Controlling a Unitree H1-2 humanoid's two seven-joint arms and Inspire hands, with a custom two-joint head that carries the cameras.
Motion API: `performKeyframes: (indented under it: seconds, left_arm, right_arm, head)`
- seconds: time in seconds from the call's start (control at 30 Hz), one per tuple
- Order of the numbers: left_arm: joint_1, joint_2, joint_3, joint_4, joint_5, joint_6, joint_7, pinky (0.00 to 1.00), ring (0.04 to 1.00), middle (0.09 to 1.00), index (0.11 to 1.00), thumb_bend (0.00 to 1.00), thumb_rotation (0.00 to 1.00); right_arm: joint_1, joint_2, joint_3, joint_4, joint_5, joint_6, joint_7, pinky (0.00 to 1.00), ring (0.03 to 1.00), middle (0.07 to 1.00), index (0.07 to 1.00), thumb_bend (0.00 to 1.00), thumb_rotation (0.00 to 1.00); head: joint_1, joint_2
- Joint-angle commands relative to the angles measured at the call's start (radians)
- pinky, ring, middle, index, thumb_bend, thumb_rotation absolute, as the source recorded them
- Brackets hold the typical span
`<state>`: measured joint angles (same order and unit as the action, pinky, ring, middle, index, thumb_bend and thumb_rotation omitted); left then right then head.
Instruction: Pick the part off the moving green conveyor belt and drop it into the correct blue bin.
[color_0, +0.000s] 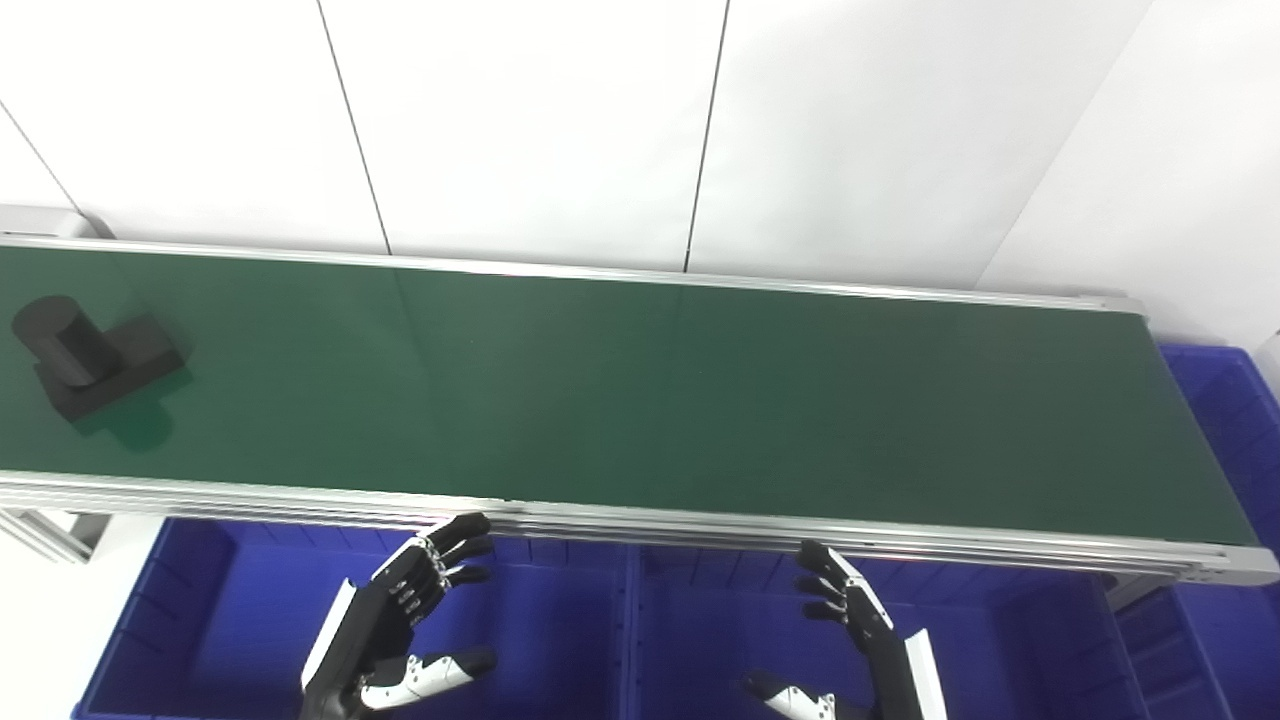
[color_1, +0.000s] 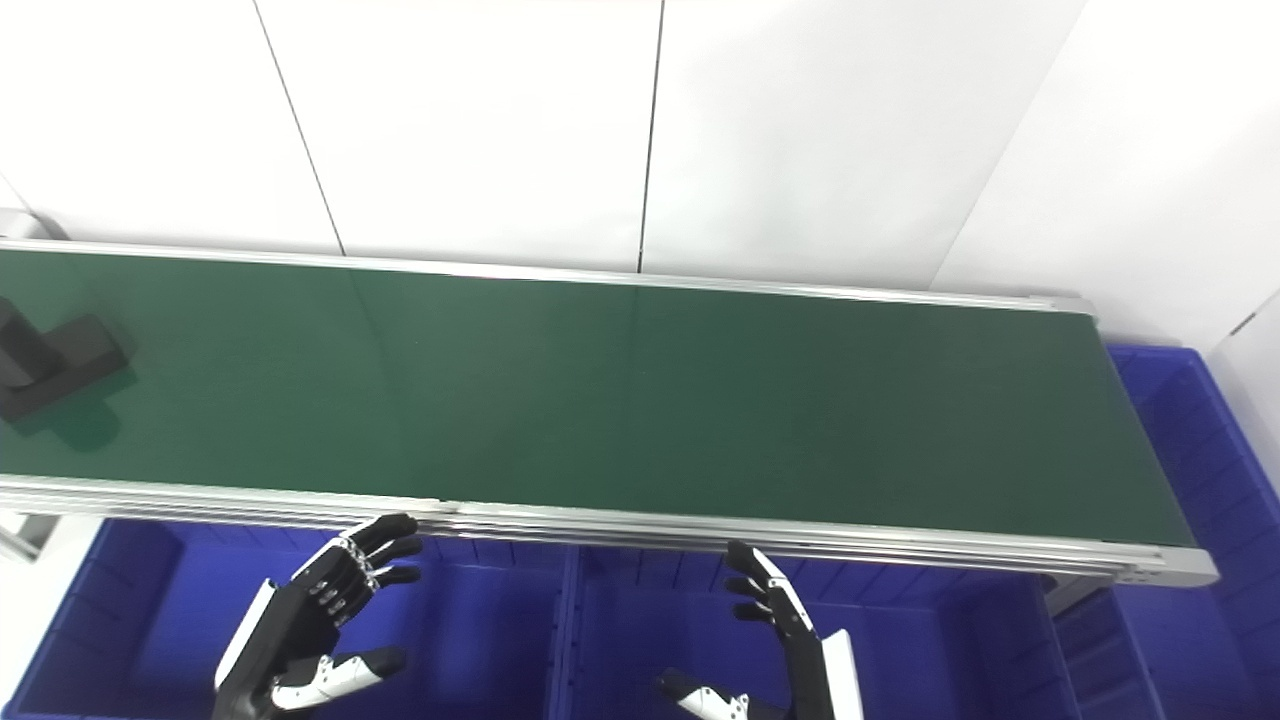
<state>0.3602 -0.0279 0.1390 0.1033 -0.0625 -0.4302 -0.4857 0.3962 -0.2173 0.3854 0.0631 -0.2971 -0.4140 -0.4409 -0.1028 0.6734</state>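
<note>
On the belt that runs left to right before me, the part lies at the far left, while my left hand and right hand hover, fingers apart, below its near edge over two side-by-side bins, another bin beyond its right end.
</note>
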Motion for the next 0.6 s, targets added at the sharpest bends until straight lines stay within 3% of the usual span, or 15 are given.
performKeyframes:
  seconds: [0.0, 0.4, 0.57]
  left_arm:
    - [0.002, 0.012, -0.005, -0.031, 0.009, -0.04, 0.016, 0.73, 0.813, 0.842, 0.799, 0.93, 0.33]
    - [0.006, 0.017, -0.029, -0.045, 0.009, -0.04, 0.04, 0.73, 0.808, 0.836, 0.799, 0.95, 0.35]
    - [0.003, 0.018, -0.052, -0.067, 0.015, -0.04, 0.066, 0.73, 0.807, 0.835, 0.797, 0.95, 0.35]
  right_arm:
    - [0.004, 0.0, -0.005, -0.038, 0.005, -0.056, 0.006, 0.67, 0.763, 0.83, 0.848, 0.8, 0.49]
    - [0.015, 0.012, -0.049, -0.077, 0.038, -0.056, 0.077, 0.68, 0.761, 0.826, 0.849, 0.8, 0.47]
    - [0.017, 0.023, -0.083, -0.097, 0.039, -0.054, 0.112, 0.68, 0.764, 0.823, 0.848, 0.81, 0.46]
  head:
    - [0.004, 0.001]
    - [0.031, 0.054]
    - [0.042, 0.098]
